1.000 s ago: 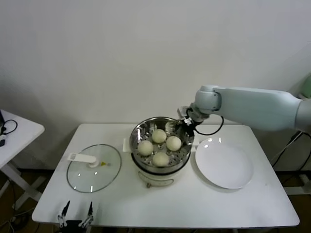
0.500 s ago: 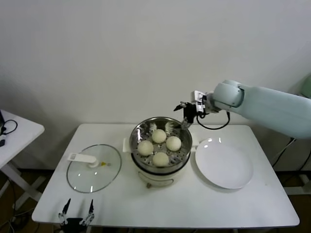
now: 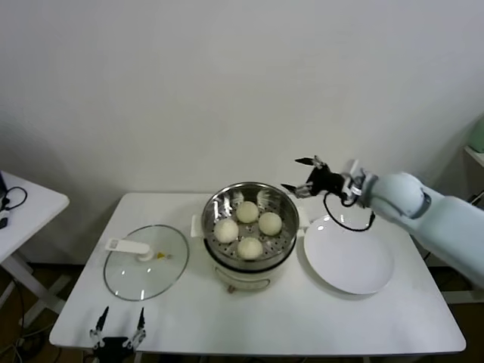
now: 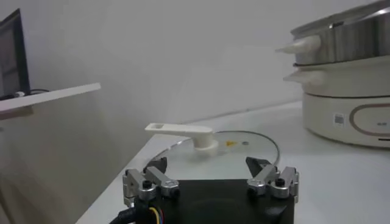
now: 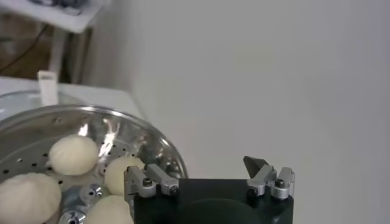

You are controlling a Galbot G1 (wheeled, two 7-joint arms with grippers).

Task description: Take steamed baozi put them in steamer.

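All four baozi (image 3: 249,226) are sitting in the steamer (image 3: 249,198); right claw (image 3: 301,175) is hanging open beside it, left claw (image 3: 118,330) open, parked low.

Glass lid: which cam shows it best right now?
Head view: the whole glass lid lies flat on the table, left of the steamer, white handle visible. Left wrist view sees it edge-on past the left gripper, only handle and rim. Right wrist view misses it.

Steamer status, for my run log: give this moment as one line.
baozi: four in steamer | plate: bare | right gripper: open, raised beside steamer | left gripper: open, parked at near table edge
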